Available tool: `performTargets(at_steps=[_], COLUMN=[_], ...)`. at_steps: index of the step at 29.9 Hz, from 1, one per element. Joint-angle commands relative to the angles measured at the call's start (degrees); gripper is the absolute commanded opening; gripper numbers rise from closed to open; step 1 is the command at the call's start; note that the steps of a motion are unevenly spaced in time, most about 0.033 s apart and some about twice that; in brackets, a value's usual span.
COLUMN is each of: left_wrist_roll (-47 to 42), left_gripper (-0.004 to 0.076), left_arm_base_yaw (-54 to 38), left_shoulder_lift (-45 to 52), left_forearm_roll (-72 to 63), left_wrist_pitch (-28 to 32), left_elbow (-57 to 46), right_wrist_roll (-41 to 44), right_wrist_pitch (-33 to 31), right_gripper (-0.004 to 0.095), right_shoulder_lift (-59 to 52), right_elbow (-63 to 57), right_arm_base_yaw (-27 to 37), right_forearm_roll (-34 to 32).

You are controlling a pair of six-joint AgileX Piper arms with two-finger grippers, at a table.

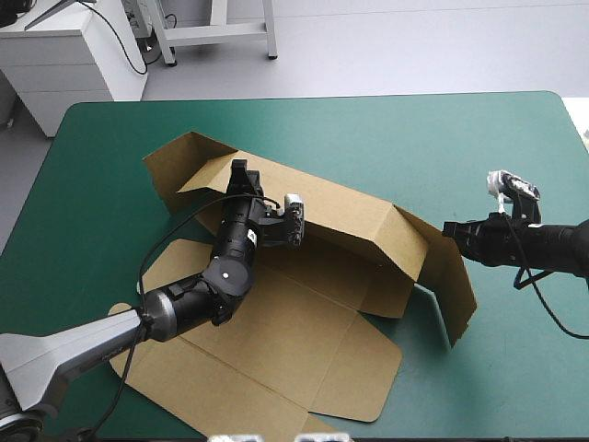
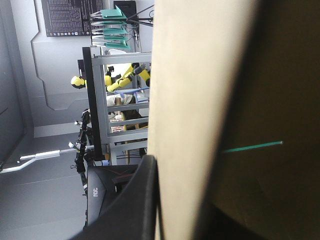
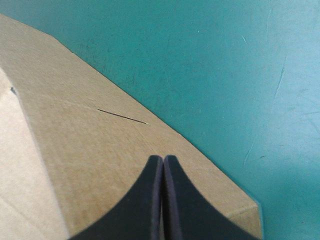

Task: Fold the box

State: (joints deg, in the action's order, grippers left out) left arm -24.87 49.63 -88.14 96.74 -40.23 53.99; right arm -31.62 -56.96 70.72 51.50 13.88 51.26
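Teal-green cover (image 1: 460,120) spreads over the whole table, and the brown box (image 1: 304,322) sits at its middle: base and near panels lying flat, the long rear wall (image 1: 340,216) raised. At the right end, the end flap (image 1: 451,285) stands up, tilted. Up at the rear wall, the left gripper (image 1: 241,175) is clamped on the top edge, board between its black fingers. Over at the end flap's upper corner, the right gripper (image 1: 449,230) has its fingers pressed together in one point above the board.
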Motion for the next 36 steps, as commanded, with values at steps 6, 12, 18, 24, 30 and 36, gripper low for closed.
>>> performTargets(at_steps=[6, 12, 18, 24, 30, 36], left_wrist_roll=[-0.72, -0.72, -0.96, -0.96, -0.96, -2.77], left_gripper=[-0.0008, -0.0008, -0.0008, -0.0008, -0.0008, -0.0008], left_arm_base_yaw=[0.11, 0.11, 0.11, 0.11, 0.11, 0.11], left_shoulder_lift=[1.23, 1.23, 1.23, 1.23, 1.23, 1.23], left_forearm_roll=[-2.66, -2.66, -2.28, -1.88, -1.88, -0.95], left_wrist_pitch=[0.2, 0.2, 0.27, 0.55, 1.22, 1.11], left_elbow=[0.61, 0.61, 0.61, 0.61, 0.71, 0.71], right_wrist_roll=[0.1, 0.76, -4.4, -5.75, -3.8, -3.8], right_wrist_pitch=[-3.37, -2.84, 0.23, -0.02, -0.52, 2.05], right_gripper=[-0.002, -0.002, -0.002, -0.0018, -0.0018, -0.0018], right_shoulder_lift=[-4.61, -7.01, -10.16, -13.68, -17.84, -22.91], right_elbow=[1.08, -1.38, -11.42, -15.81, -16.6, -19.98], right_arm_base_yaw=[-0.04, -0.04, -0.04, -0.04, -0.04, -0.04], right_forearm_roll=[5.22, 5.22, 9.87, 12.78, 13.39, 14.66])
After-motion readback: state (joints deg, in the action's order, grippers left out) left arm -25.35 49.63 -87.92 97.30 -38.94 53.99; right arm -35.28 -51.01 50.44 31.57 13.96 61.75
